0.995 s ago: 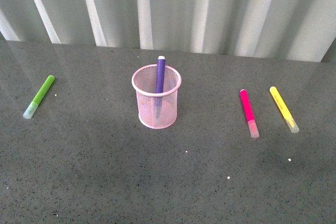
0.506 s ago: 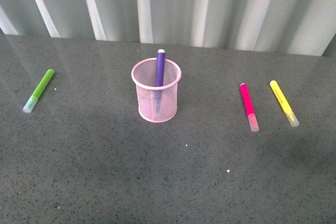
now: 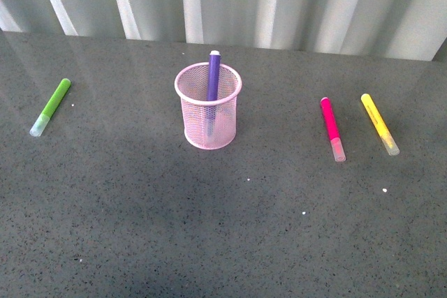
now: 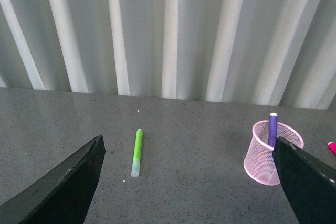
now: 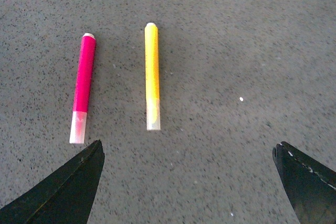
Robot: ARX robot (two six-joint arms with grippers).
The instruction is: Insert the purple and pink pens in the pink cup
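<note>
The purple pen [image 3: 213, 75] is standing inside the pink cup [image 3: 208, 116], sticking up over the rim. The pink pen [image 3: 331, 128] is lying flat on the gray worktop [image 3: 209, 228], well off to the right of the cup, just beside a yellow marker [image 3: 378, 123]. A green marker [image 3: 51, 106] is lying far on the left (all by itself). Both the left jaws and the right jaws are gaping wide open, holding nothing.

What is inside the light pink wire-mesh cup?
Only a deep purple marker, top poking above the rim of the light pink wire-mesh cup. Its lower end blurs behind mesh; floor hidden.
</note>
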